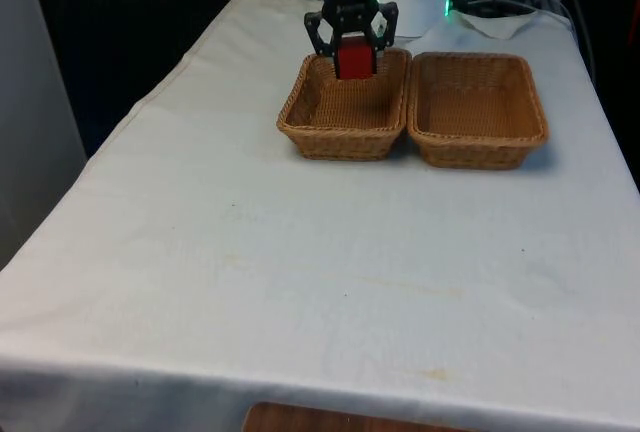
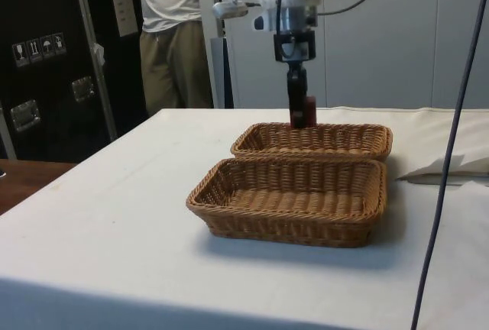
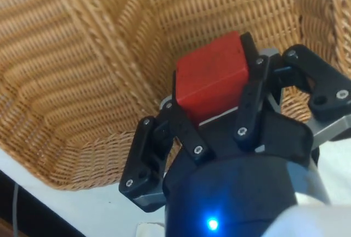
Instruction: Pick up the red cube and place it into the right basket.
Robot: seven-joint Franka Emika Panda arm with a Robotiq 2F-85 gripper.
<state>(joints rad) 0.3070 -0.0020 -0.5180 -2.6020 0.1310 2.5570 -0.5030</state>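
Cloth: the white cloth lies nearest, bare up to the baskets.
Left basket: on the front view's left, touching its neighbour; gripper hangs over its middle.
Red cube: clamped between the fingers, above that basket's floor (lower edge visible above the near rim in the side view).
Right basket: nothing inside.
Person: standing behind the table, head cut off.

We read no words or numbers. The dark cabinet door in the side view carries small white pictogram handling stickers, one showing an umbrella.
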